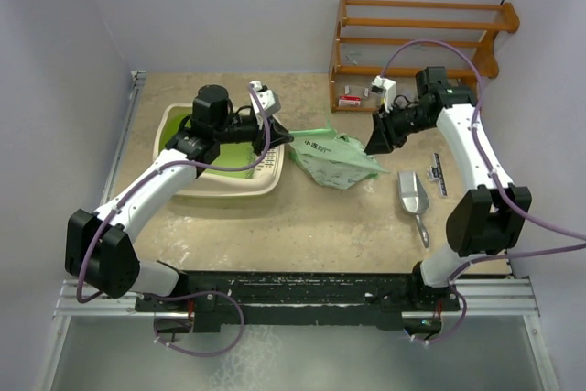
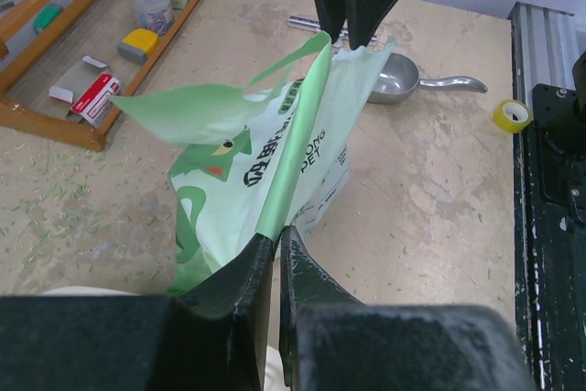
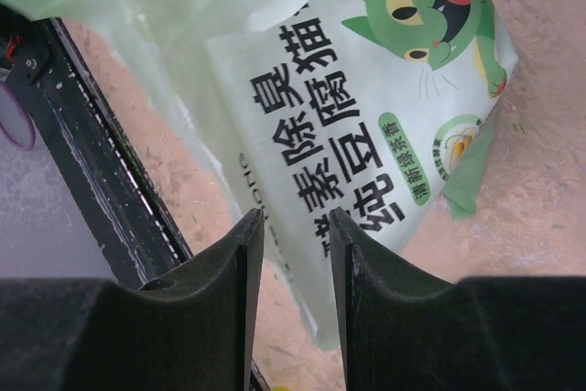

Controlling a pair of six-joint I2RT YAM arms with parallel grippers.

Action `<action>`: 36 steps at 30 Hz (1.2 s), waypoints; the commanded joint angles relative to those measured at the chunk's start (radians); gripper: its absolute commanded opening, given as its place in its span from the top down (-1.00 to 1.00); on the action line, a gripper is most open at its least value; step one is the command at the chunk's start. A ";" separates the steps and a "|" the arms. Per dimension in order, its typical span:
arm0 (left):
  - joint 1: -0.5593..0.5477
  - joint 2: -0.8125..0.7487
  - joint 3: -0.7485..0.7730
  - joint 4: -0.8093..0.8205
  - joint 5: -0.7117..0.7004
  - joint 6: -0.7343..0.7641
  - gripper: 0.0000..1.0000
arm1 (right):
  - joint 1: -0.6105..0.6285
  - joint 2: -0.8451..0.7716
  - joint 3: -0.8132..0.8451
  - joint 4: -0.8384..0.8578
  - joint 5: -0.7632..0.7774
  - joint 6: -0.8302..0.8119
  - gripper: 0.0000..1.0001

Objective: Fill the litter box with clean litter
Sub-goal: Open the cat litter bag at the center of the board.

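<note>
Here, the litter box (image 1: 229,191) is seen at the left of the table (image 1: 302,226), its cream rim surrounding a lime-green inside. Single pellets cannot be made out there. The left arm is stretched across the box, and the left gripper (image 2: 277,237) is pressed together on the folded edge of the pale green cat-litter bag (image 1: 334,160), just past the box's right rim. The bag, printed with a green cartoon cat and Chinese characters, is held up at that edge, while its lower part is rested on the table right of the box. The right gripper (image 3: 293,217) is placed at the bag's right corner with its fingers parted; whether the film is touched by them cannot be told. A metal scoop (image 1: 412,194) is laid on the table right of the bag. A yellow tape roll (image 2: 511,116) is seen beside the black base rail (image 2: 549,226), and a wooden rack (image 1: 421,4) is set at the far right corner.
</note>
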 commanded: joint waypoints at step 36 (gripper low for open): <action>0.010 0.059 0.099 0.039 -0.026 -0.092 0.94 | 0.050 -0.016 0.036 -0.100 -0.023 -0.014 0.30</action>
